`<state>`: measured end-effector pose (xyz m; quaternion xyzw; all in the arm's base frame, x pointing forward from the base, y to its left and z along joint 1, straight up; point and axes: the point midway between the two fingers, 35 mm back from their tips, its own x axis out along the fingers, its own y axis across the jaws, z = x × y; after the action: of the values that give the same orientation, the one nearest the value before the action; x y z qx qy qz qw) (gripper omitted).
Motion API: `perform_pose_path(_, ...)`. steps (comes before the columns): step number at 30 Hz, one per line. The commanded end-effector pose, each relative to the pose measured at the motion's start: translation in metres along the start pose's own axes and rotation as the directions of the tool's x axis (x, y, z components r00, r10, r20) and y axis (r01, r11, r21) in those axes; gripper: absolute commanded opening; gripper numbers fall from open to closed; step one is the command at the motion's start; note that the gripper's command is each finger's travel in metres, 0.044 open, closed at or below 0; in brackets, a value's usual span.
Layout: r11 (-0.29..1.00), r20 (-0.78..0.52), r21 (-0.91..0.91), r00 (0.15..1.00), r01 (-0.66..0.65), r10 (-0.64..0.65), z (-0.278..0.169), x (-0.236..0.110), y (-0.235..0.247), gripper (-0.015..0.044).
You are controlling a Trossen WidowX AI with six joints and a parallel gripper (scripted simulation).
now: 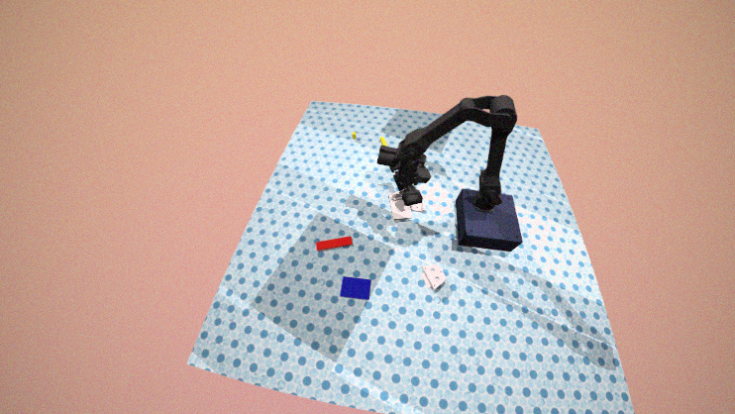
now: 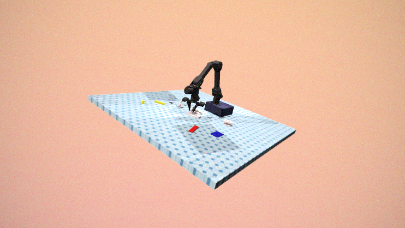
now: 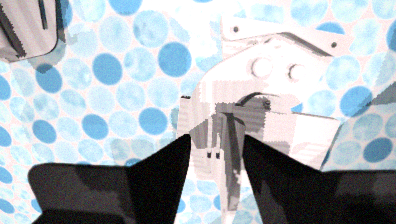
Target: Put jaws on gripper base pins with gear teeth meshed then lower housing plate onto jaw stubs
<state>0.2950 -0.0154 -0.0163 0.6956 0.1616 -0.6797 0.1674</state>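
Note:
My gripper [image 2: 192, 110] [image 3: 215, 140] points down and is shut on a white curved jaw [image 3: 222, 80]. The jaw is low over the white gripper base [image 1: 401, 212] [image 2: 196, 115] [image 3: 312, 136]. Two round shapes show near the jaw's far end; I cannot tell whether it is seated on a pin or touches the base. Another white slotted part [image 2: 180, 105] [image 3: 31, 25], seemingly the other jaw, lies apart from the base, at the wrist view's upper left. The white housing plate [image 1: 434, 276] [image 2: 227, 121], with small holes, lies apart nearer the front.
A red bar [image 1: 334, 243] [image 2: 193, 129] and a blue tile [image 1: 355, 287] [image 2: 216, 134] lie in front of the gripper base. A yellow stick [image 1: 382, 141] [image 2: 159, 102] and a small yellow block [image 1: 354, 135] [image 2: 143, 102] lie at the back. The dark arm mount [image 1: 488, 221] [image 2: 219, 108] stands to the right.

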Motion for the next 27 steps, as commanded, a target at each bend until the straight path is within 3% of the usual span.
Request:
perform_pose_path(1, 1.0, -0.001, -0.006, 1.0, 0.0, 0.0, -0.0002, 0.0007, -0.0001, 0.0134)
perform_pose_path(27, 1.0, -0.001, -0.008, 1.0, 0.0, 0.0, -0.0002, 0.0079, -0.0001, 0.0134)
